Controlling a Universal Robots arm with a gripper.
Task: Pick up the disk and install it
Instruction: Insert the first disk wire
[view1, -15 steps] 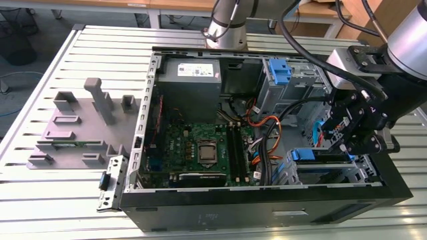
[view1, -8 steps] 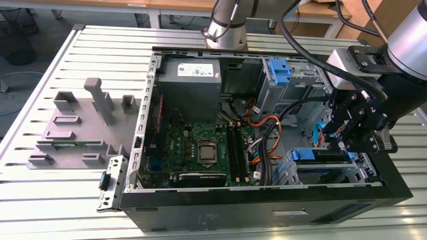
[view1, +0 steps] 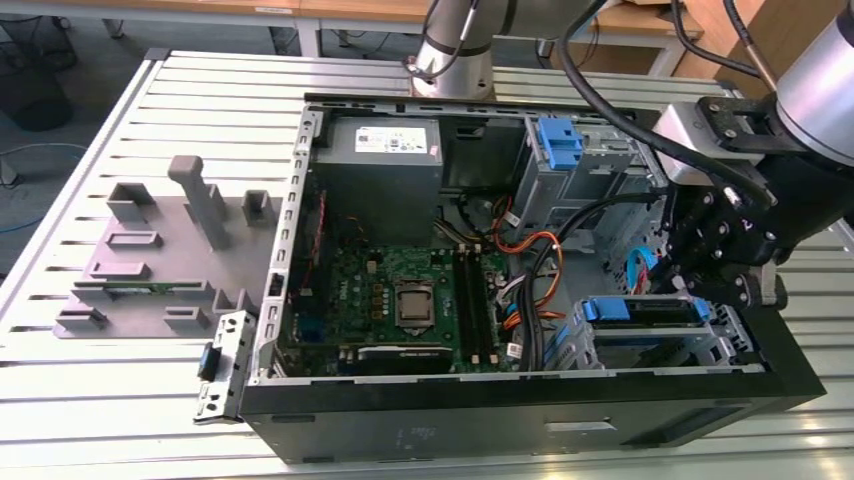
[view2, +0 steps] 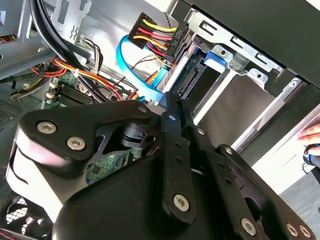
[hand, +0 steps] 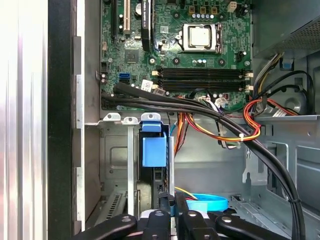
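We see the gripper (hand: 170, 216) nearly closed, fingers close together, holding nothing — the disk (hand: 154, 150) sits just ahead in its bay (hand: 131, 165), cage walls tight alongside; cables (hand: 200, 107) cross beyond, then the motherboard (hand: 185, 45).

An open computer case (view1: 534, 420) is laid on the slatted worktop (view1: 134, 400); a grey fixture plate (view1: 160, 260) is set just beside the case.

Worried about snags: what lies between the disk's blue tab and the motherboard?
In the first wrist view, a black cable bundle crosses between the disk and the motherboard.
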